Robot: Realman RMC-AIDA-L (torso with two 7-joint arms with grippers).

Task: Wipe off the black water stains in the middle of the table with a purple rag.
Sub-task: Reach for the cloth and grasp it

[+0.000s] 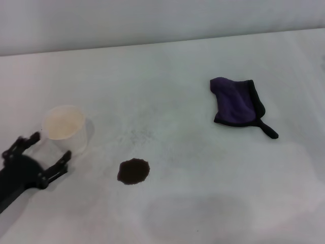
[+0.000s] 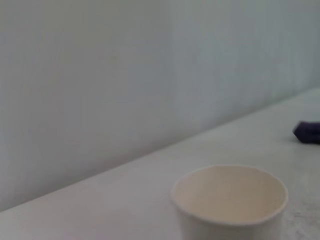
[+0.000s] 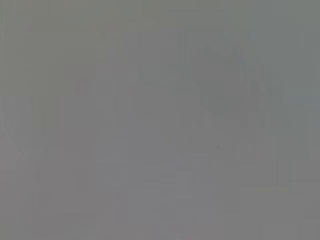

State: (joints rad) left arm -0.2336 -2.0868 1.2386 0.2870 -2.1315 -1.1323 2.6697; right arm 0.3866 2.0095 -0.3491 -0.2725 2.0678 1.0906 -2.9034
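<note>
Left gripper (image 1: 50, 150) sits low at the near left of the table (image 1: 172, 71), jaws spread wide and holding nothing. White cup (image 1: 64, 127) stands just beyond the open fingertips, not gripped. Black water stains (image 1: 133, 171) (one ragged blot) lie to the right of the jaws, apart. Purple rag (image 1: 236, 103) lies far right and beyond, untouched. Right gripper is out of sight.

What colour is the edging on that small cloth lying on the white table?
Black, around the dark purple rag, with a thin black tail. It shows best in the head view.
</note>
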